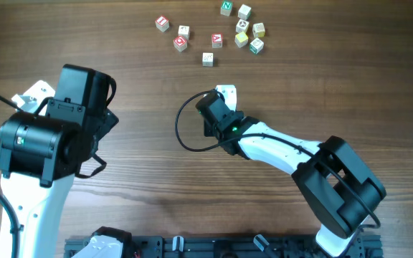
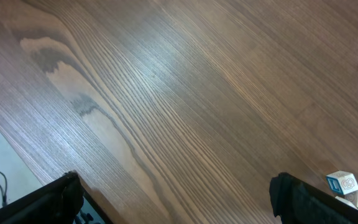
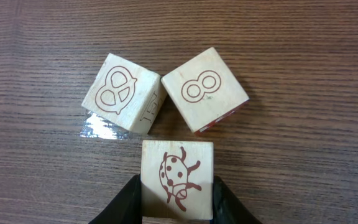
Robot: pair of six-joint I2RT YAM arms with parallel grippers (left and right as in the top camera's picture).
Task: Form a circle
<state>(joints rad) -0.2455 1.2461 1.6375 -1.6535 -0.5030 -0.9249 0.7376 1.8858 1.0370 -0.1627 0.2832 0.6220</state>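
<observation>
In the right wrist view, three pale wooden cubes sit close together as the circle. A pretzel cube (image 3: 122,92) and a figure-eight cube (image 3: 204,88) lie side by side, nearly touching at a corner. Just below them is a ladybird cube (image 3: 178,171), with my right gripper (image 3: 178,190) shut on its two sides. From overhead this clump is hidden under the right gripper (image 1: 224,100). My left gripper (image 2: 176,190) is open over bare wood, holding nothing.
Several loose letter cubes (image 1: 217,40) are scattered at the table's far side, from a red one (image 1: 162,23) to a green one (image 1: 256,46). The left wrist view catches a blue-marked cube (image 2: 342,182) beside its right finger. A shiny patch (image 3: 101,128) lies beside the pretzel cube.
</observation>
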